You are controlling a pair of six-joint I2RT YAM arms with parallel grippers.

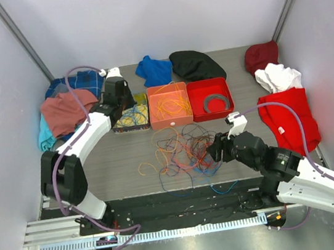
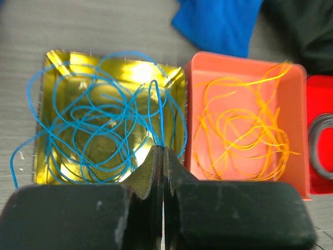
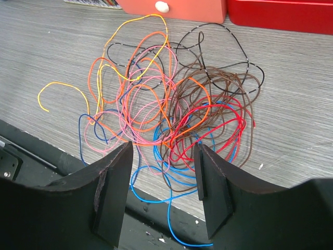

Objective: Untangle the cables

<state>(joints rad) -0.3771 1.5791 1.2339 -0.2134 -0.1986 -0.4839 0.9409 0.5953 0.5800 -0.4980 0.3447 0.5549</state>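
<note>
- Ahead of the right gripper (image 3: 162, 182), just beyond its tips, lies the pile of cables (image 3: 177, 114). It is a loose knot of orange, pink, brown, red, black and blue strands, flat on the table (image 3: 291, 104). The jaws stand half apart and hold nothing.
- Closest to these jaws, passing through the gap between them, runs a blue strand (image 3: 151, 199). It lies at the near edge of the knot, so I judge it the easiest 1 to take.
- To pick well, I would lower the tips over this 1 strand only, close them, then lift slowly and away from the knot. Then the other loops can slide off and not come up together.
- Far to the left of these jaws a yellow-orange end (image 3: 57, 83) lies free, which makes it a 2nd good choice.
- At the left gripper (image 2: 163, 156) the jaws are pressed together. Just beyond their tips is the yellow tray (image 2: 57, 60), full of blue cables (image 2: 93, 130). 1 blue loop (image 2: 157, 114) reaches the tips, but whether it is pinched I cannot tell.
- To the right of these jaws the orange tray (image 2: 208, 65) holds orange cables (image 2: 244, 130), so the sorting seems to go by colour.
</note>
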